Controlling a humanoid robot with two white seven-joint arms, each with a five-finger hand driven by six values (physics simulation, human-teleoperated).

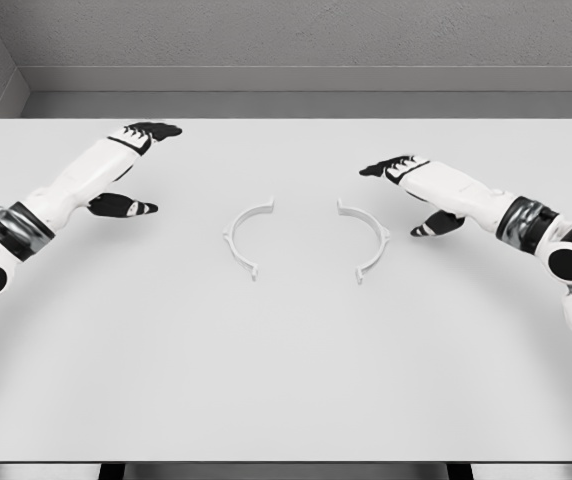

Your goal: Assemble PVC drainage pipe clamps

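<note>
Left hand [136, 165] and right hand [406, 185]: fingers spread, empty, over white counter [286, 380].
Two white curved plastic clamp halves, left half [245, 238] and right half [366, 239], lie apart, unjoined; assembly seemingly not begun.

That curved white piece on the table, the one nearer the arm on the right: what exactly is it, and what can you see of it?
The right clamp half is a thin, white, plastic-looking arc, a half ring with a small flat tab at each end and a little lug on its outer curve. It lies flat on the white table, its open side facing left toward the matching left clamp half, with a clear gap between them. Nothing touches it but the table; the right hand is apart from it, beyond and to its right.
</note>
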